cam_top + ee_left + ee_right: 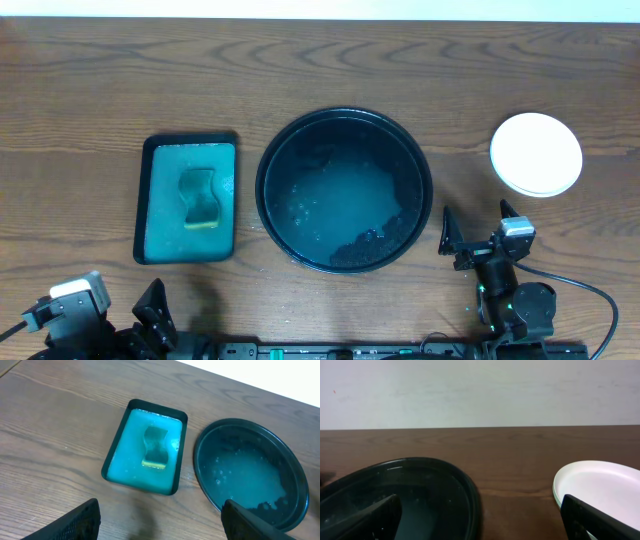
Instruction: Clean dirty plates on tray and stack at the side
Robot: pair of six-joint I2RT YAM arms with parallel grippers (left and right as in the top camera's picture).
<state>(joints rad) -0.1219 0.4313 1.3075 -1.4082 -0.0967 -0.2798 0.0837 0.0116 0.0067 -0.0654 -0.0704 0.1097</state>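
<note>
Stacking was judged finished, plates [536, 153] piled right of the plate-free tray [262, 185], left gripper [161, 506] and right gripper [478, 224] both spread and empty; no further move was required.

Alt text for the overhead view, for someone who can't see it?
A round black tray holding only foamy water sits mid-table. The plates are stacked to its right, white on top; a green tray with a sponge lies left. The left gripper and right gripper are open, empty.
</note>
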